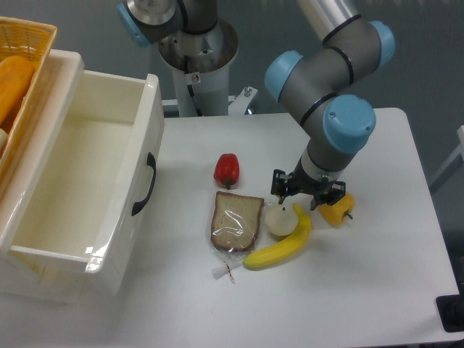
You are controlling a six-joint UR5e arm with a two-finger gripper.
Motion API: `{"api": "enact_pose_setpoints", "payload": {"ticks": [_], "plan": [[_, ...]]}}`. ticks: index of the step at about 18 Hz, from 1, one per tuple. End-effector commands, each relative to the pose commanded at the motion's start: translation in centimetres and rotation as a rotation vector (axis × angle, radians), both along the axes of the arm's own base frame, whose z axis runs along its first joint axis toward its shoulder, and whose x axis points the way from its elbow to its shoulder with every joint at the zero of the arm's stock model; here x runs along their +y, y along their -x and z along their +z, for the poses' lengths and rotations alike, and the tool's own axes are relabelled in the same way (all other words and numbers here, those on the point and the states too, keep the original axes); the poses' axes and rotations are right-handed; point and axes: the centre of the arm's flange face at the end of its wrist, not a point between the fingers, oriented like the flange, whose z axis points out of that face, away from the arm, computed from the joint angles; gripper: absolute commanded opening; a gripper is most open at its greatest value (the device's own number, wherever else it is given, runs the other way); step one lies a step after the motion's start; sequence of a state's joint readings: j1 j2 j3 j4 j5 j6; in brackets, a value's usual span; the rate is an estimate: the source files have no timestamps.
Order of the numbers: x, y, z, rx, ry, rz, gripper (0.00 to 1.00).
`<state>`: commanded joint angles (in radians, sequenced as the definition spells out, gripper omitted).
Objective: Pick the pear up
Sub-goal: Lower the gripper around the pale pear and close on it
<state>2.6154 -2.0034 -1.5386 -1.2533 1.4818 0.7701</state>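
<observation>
1. Pear [280,220]: pale cream, roundish, resting on the white table [377,290] near the table's middle. It sits between the bread slice [236,221] on its left in the picture and the yellow pepper [336,210] on its right.
2. The banana [281,243] curves round the pear's lower and right side, apparently touching it; its upper tip rises just beside the pear.
3. Gripper [297,197]: directly above and slightly behind the pear, pointing down. The dark fingers look spread, one tip near the pear's upper left edge, the other toward the pepper. Nothing is visibly clamped between them. Whether either fingertip touches the pear cannot be told from this angle.
4. Arm: grey links with blue joint caps descend from the upper right of the picture; the wrist hides part of the pepper's top.
5. Bread slice: brown, wrapped in clear plastic, lying flat; the twisted end of the wrapper trails toward the near edge.
6. Red pepper [227,170]: small, standing apart from the group, just behind the bread.
7. Yellow pepper: lying just right of the gripper, its stem pointing right.
8. White plastic bin [141,145]: large, open-topped, on the left part of the table, dark handle slot facing the fruit.
9. Wicker basket [32,36]: at the far left corner, behind the bin, holding something orange-yellow; contents only partly in view.
</observation>
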Motion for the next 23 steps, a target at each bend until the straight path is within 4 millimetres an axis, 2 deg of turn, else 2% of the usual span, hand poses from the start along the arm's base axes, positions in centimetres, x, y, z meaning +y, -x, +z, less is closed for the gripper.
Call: {"api": "enact_pose_setpoints", "payload": {"ticks": [4, 9, 21, 23], "plan": [[0.1, 0.0, -0.1, 0.0, -0.001, -0.012, 0.58], [0.0, -0.2, -0.4, -0.007, 0.0, -0.04, 0.43], [-0.3, -0.7, -1.4, -0.025, 0.012, -0.055, 0.42], [-0.4, -0.8, -1.5, -0.026, 0.013, -0.055, 0.36]]}}
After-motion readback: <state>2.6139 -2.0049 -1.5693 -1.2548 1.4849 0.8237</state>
